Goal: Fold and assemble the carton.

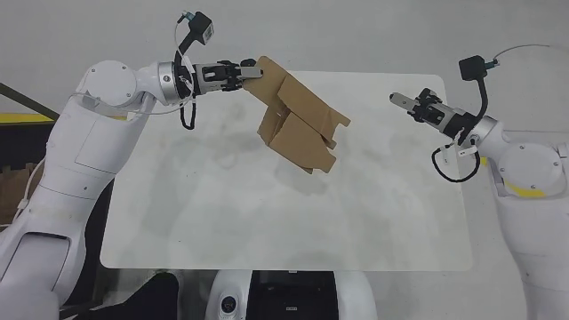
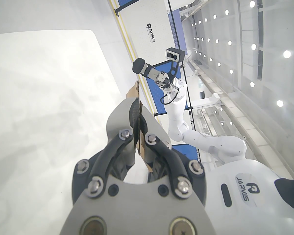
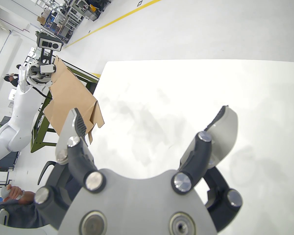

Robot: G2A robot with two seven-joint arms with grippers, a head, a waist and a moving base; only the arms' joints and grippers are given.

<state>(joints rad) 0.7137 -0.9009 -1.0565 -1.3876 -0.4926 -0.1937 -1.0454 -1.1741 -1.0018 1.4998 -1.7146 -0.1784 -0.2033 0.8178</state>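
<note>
A brown cardboard carton point(image 1: 298, 116), partly folded with loose flaps, hangs tilted above the far middle of the white table point(image 1: 222, 222). My left gripper point(image 1: 256, 72) is shut on the carton's upper corner; in the left wrist view the cardboard edge point(image 2: 138, 113) is pinched between the fingers point(image 2: 117, 121). My right gripper point(image 1: 397, 100) stands open over the far right of the table, apart from the carton, nothing between its fingers point(image 3: 76, 121). The right wrist view shows the carton point(image 3: 71, 94) hanging from the left gripper point(image 3: 54, 68) across the table.
The white table's far edge point(image 1: 373, 75) runs just behind both grippers. A green frame point(image 3: 39, 133) stands beyond the table's left side. A yellow floor line point(image 3: 142, 5) crosses the floor behind.
</note>
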